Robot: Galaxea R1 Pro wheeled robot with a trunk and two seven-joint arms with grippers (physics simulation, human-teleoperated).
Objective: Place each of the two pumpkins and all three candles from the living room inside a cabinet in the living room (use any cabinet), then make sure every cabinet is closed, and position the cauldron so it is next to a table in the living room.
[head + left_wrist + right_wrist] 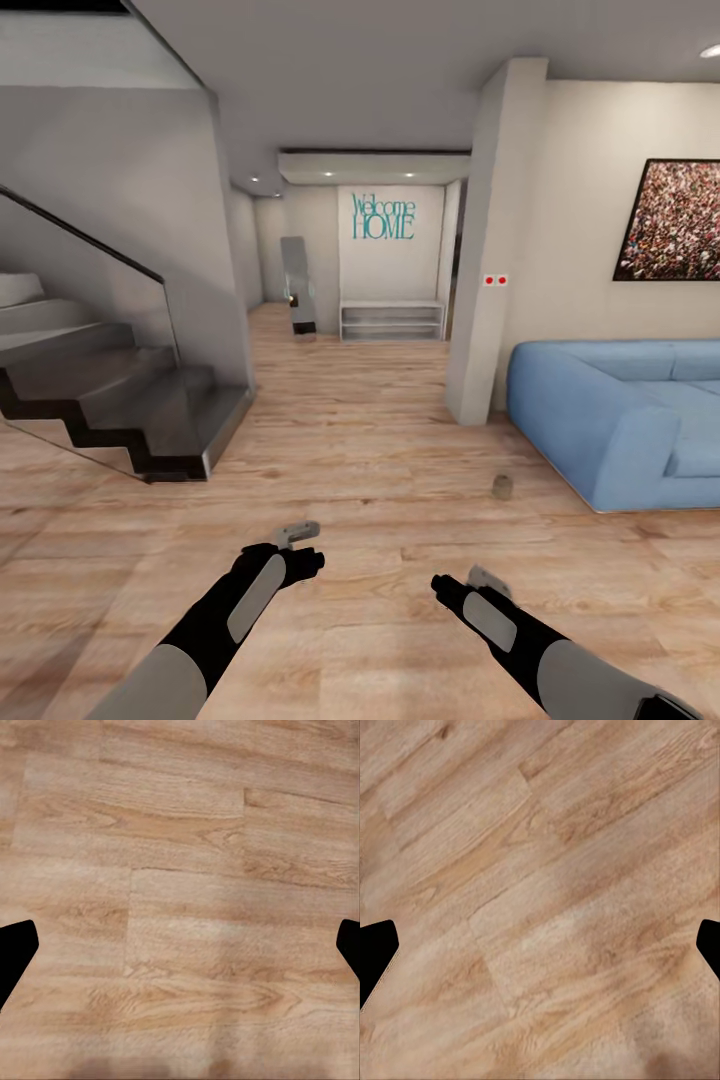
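One candle [502, 487], a small stubby beige cylinder, stands on the wooden floor just in front of the blue sofa's left end. It is ahead and slightly right of my right gripper [488, 580]. My left gripper [297, 533] hangs low over bare floor. In the left wrist view the left gripper [180, 945] is open, its dark fingertips [15, 949] far apart with only floorboards between them. The right gripper [540, 945] is open the same way over bare planks. The pumpkins, cabinet, cauldron and table are out of view.
A staircase with a glass rail [120, 400] fills the left. A white pillar [495, 250] stands beside the blue sofa [620, 420] on the right. Down the hallway are a pale grey shelf rack [392, 322] and a leaning mirror [298, 285]. Wooden floor stretches ahead.
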